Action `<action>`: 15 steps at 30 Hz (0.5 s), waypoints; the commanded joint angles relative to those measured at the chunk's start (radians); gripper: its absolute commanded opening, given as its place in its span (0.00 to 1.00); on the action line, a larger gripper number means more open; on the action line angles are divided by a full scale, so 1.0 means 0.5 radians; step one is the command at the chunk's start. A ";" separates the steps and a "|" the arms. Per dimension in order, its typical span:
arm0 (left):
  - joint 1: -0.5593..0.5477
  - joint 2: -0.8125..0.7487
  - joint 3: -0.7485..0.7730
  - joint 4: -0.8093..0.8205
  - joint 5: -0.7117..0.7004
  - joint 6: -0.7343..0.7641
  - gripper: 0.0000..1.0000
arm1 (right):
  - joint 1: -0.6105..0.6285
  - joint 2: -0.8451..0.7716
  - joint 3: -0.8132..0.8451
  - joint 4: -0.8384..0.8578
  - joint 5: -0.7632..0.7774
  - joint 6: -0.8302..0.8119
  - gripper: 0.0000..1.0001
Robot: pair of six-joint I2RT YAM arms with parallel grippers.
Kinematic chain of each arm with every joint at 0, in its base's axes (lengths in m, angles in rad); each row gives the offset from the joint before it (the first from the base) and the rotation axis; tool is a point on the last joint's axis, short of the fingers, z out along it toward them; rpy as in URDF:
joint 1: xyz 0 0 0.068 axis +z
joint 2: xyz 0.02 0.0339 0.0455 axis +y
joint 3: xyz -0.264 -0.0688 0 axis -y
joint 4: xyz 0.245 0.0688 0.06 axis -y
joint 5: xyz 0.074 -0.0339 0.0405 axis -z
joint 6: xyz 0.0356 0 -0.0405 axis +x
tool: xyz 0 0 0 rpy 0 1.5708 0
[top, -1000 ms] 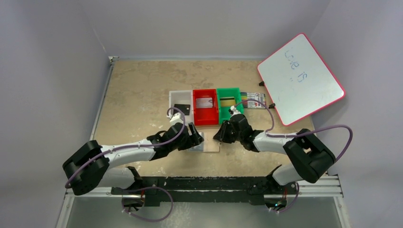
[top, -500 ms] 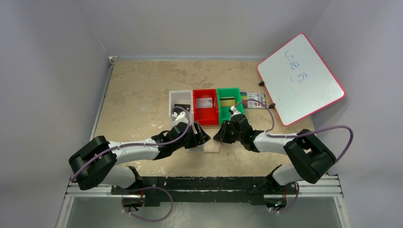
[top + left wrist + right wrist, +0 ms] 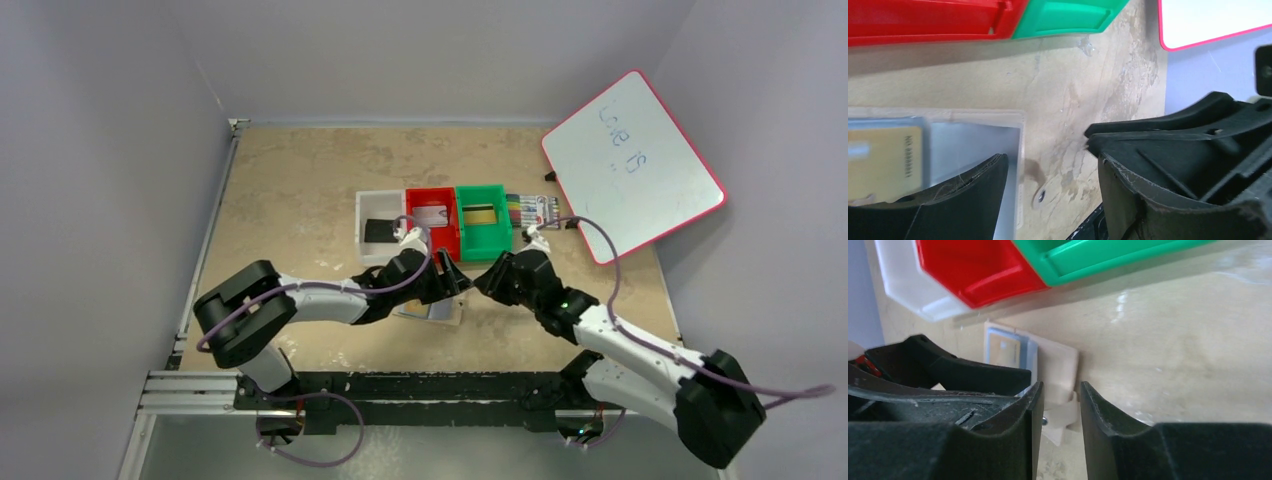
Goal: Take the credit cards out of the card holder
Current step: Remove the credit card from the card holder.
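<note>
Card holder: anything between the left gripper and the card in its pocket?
Nothing visible: the left gripper hangs open right over the card holder and its gold card; the right gripper sits beside it.

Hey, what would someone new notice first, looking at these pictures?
A white bin, a red bin and a green bin stand in a row at mid-table, with a red-rimmed whiteboard tilted at the far right. Just in front of the bins, the left gripper and right gripper face each other over the open card holder, a gold card showing in its pocket.
</note>
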 commanded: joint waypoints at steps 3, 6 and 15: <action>-0.094 0.185 0.172 0.104 0.047 -0.045 0.64 | 0.001 -0.516 0.110 -0.647 0.632 0.223 0.37; -0.117 0.256 0.164 0.130 0.021 -0.099 0.63 | 0.000 -0.733 0.058 -0.511 0.503 0.022 0.38; -0.202 0.261 0.131 0.094 -0.078 -0.127 0.60 | 0.000 -0.819 -0.081 -0.234 0.065 0.018 0.30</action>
